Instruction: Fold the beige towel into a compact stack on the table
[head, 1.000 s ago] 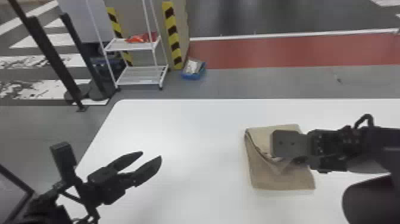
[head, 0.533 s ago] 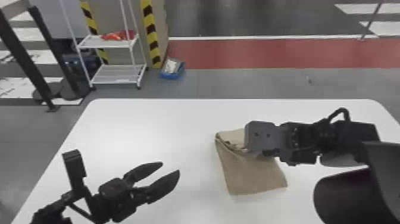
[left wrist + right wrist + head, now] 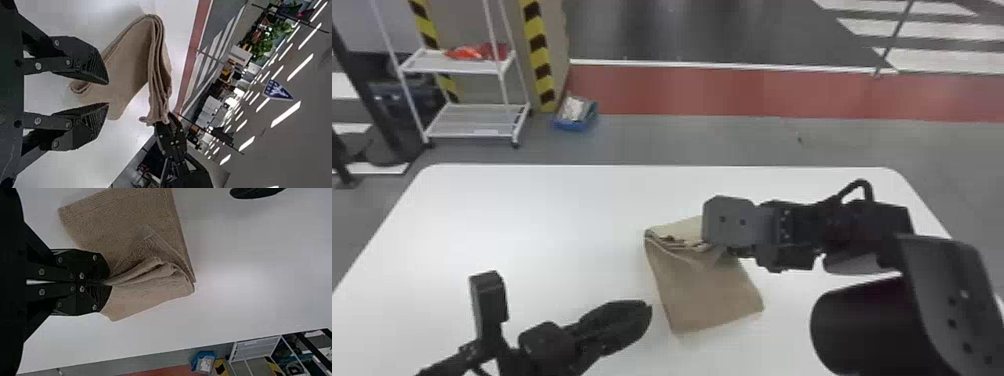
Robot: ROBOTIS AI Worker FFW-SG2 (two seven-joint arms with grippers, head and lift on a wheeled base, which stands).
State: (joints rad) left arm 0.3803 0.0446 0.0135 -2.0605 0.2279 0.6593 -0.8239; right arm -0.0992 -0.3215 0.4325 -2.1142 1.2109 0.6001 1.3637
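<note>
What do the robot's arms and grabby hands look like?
The right arm is black and chunky, with a grey block and a looping black cable. The left tool and right tool are black too, with ridged fingers and shiny round screws.

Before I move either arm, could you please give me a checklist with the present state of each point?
1. Right claw has hold of the towel: ok, its fingers are closed on a gathered part.
2. Left claw is open and unloaded: ok, its fingers stand apart with nothing pinched.
3. Towel lies within the edges of the table: ok.
4. Towel is flat and compact: not ok, it is bunched and creased where the right claw grips it.
5. Towel's underside is free of creases: cannot tell, it is hidden.
</note>
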